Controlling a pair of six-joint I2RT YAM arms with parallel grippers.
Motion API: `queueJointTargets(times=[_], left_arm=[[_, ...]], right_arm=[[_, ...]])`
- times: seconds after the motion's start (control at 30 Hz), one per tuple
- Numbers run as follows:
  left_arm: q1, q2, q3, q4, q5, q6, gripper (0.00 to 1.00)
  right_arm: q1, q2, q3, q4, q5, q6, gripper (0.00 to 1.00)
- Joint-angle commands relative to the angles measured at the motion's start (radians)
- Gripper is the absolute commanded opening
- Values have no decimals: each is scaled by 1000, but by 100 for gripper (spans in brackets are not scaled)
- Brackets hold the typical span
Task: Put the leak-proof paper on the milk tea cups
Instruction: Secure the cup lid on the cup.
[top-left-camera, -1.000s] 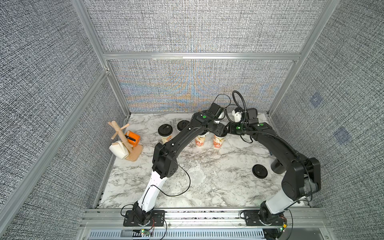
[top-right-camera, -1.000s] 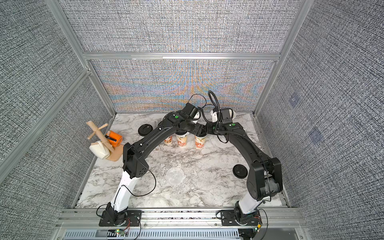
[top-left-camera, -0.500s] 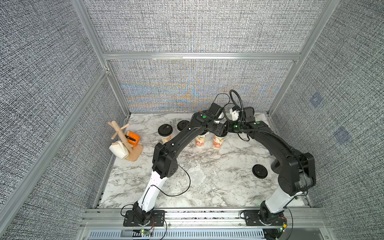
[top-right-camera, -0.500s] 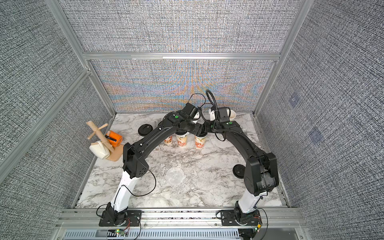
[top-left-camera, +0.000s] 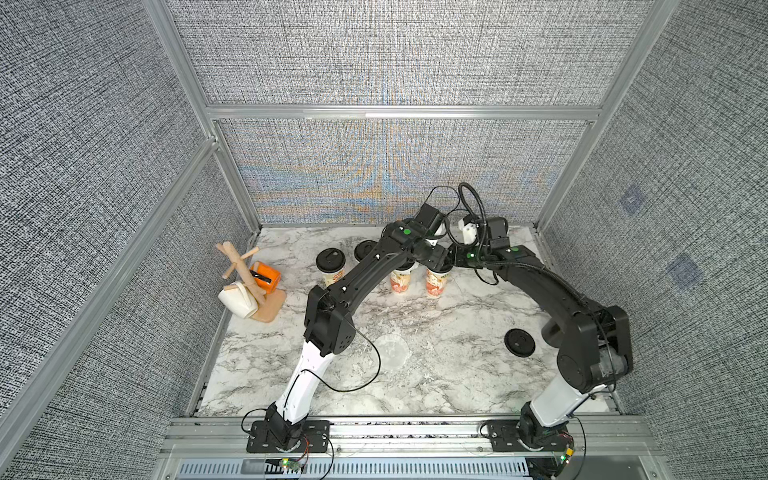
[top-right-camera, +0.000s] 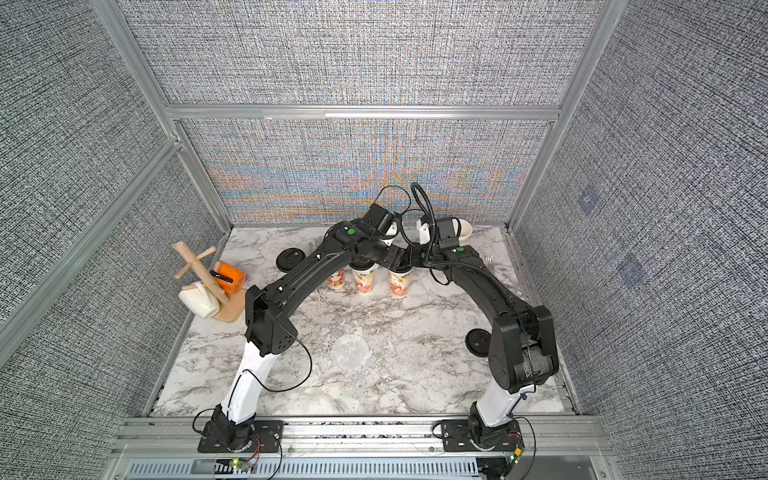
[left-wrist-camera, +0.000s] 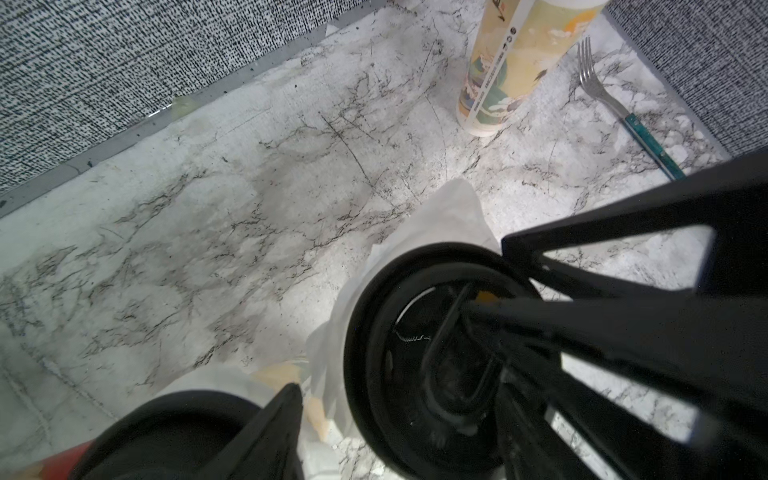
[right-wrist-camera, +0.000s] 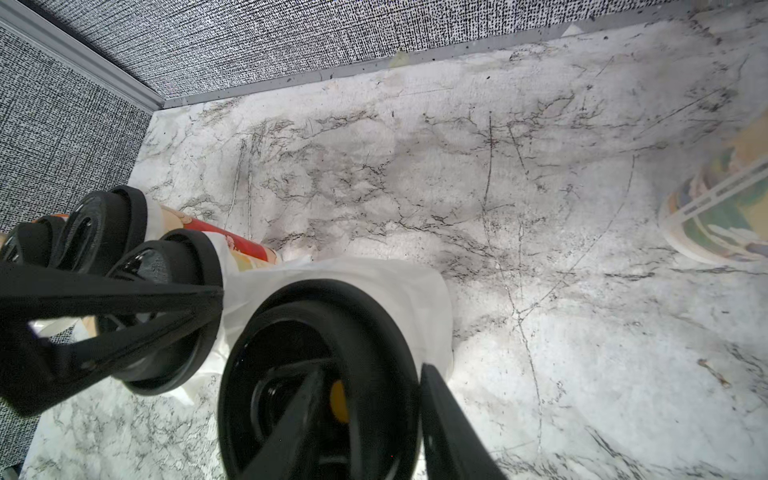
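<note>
R hand pinches the rim of the black lid on a cup at the back of the counter, & white paper sticks out under that lid. L hand is open wide next to the same cup, one finger near the lid but not touching. One more paper circle lies flat on the counter, far from the cups.

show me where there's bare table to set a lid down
Free: the middle between the cup row and the loose paper disc; the front strip between that disc and the rail; the back strip between that row and the wall. Crowded: the cup row itself and the mug tree corner.
</note>
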Motion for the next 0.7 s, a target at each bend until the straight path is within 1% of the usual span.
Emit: queueJointTargets(times=[0.0,0.13,0.27,0.37,0.47,0.53,0.6,0.67], left_arm=[[1,-19,29,-89,13,28,77],[1,-48,53,-83,32,25,79],[0,-72,44,-108,41,4,78],[1,-90,16,-125,15,-41,72],[11,-85,15,-132,-4,-72,62],[25,-61,49,-144,-6,-81,54],[39,-27,105,-163,-7,-83,51],[54,4,152,-175,1,-76,50]], right_arm=[[3,14,-21,-164,62,-23,38],[3,-1,-42,-167,78,-27,38],[4,-13,-53,-167,81,-38,38],[4,-16,-54,-169,81,-48,37],[3,-17,-52,-170,82,-53,37],[3,-20,-55,-169,79,-55,37],[4,-22,-59,-165,78,-56,37],[3,-23,-65,-162,75,-57,36]])
